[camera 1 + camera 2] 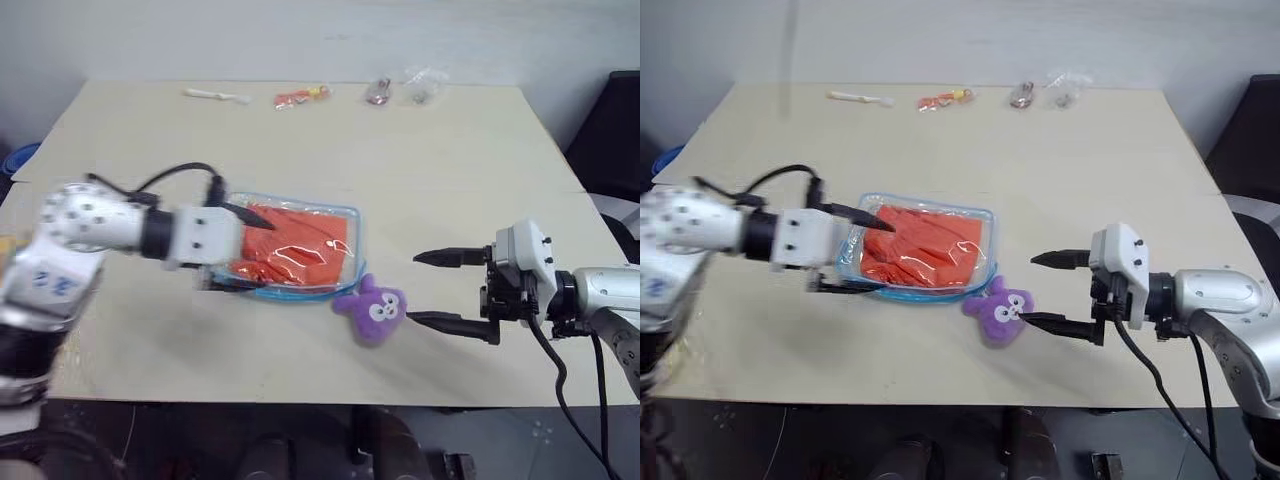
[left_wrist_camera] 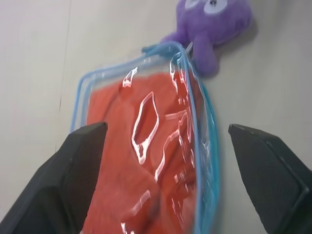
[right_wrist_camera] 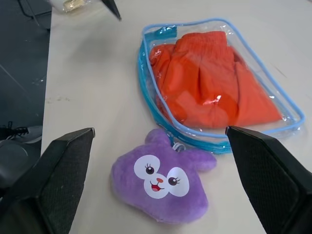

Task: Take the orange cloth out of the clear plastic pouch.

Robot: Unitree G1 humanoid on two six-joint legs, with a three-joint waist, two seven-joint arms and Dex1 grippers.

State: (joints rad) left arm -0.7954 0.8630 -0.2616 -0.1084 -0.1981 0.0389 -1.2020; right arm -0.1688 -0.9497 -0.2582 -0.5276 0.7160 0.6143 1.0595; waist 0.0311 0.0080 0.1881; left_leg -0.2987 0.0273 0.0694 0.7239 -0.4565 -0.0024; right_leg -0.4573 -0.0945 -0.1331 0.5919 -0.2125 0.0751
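Clear plastic pouch (image 1: 297, 250) flat on surface (image 1: 450, 180) at frame centre, long axis left-right, orange cloth (image 1: 295, 245) inside. Left end effector (image 1: 235, 250), fingers wide, straddles pouch's left end, nearer arm. Right end effector (image 1: 447, 289) wide, empty, right of purple plush (image 1: 372, 310). Right wrist view shows most of pouch's blue zipper edge (image 3: 161, 116)

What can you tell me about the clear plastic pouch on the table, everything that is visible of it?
The clear plastic pouch is a flat, see-through rectangle with a blue edge all round. It lies flat on the table, near its front middle, with the orange cloth folded inside. Its glossy film is wrinkled. The purple plush bunny lies against one corner. The open left gripper straddles the opposite end.
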